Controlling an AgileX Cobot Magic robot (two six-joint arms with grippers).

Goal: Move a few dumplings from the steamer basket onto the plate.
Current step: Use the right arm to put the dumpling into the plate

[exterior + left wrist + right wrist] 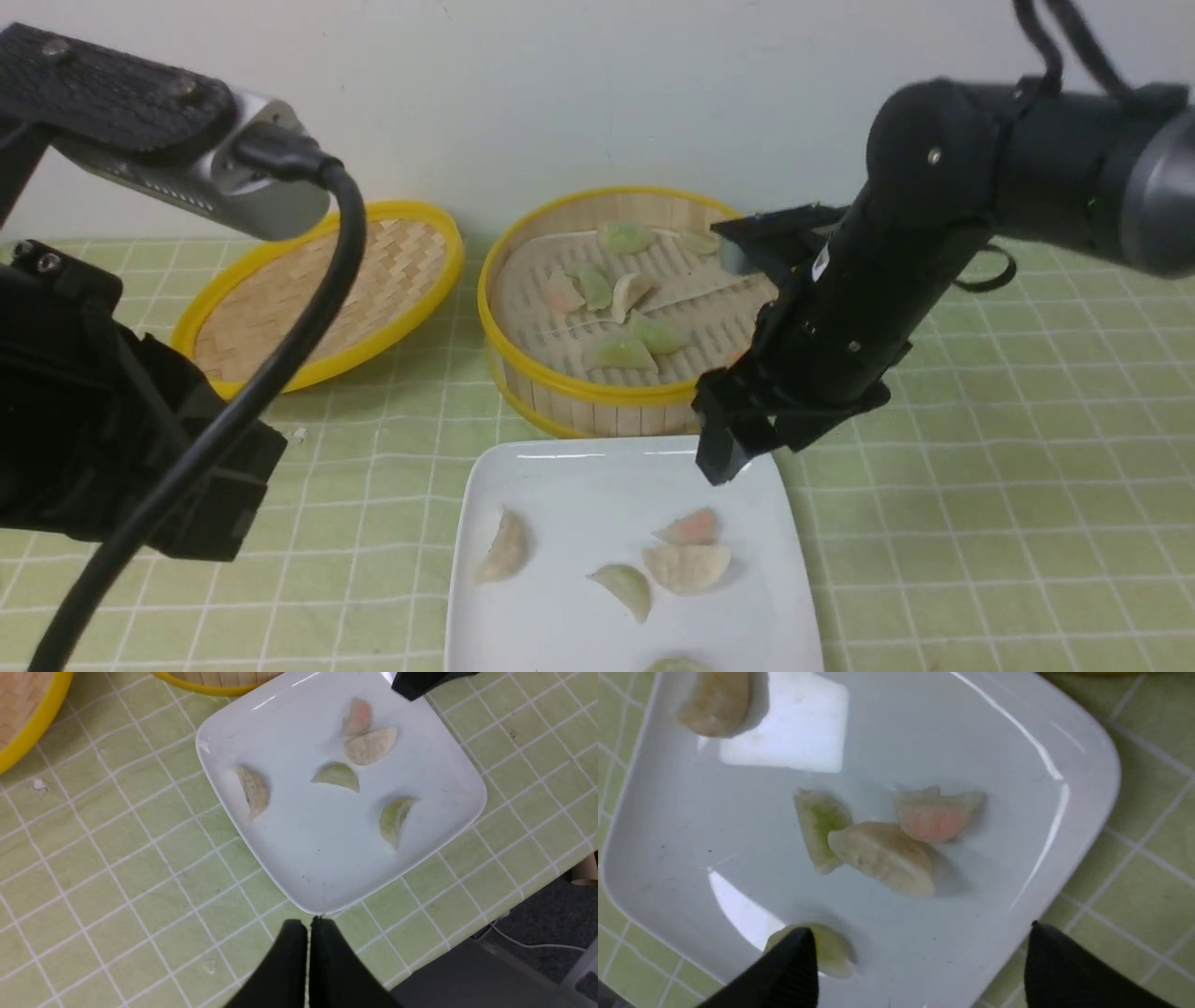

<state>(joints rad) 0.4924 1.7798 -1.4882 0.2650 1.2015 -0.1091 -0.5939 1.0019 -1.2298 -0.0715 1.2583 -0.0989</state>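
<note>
Your desk (980, 467) under a green grid cloth, plain pale wall (560, 93) behind, five dumplings (336, 774) on the white plate (560, 476) just before the steamer basket (579, 387), more inside, woven lid (317, 289) beside, right end effector (919, 931) released above the plate, left end effector (308, 926) clenched, empty.

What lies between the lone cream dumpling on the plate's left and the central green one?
Nothing: the left wrist view shows only bare plate between that cream dumpling and the central green dumpling.

A plain off-white wall (579, 84) backs the pale-green, white-gridded tablecloth (1027, 485), with dark floor (537, 924) past its edge.
</note>
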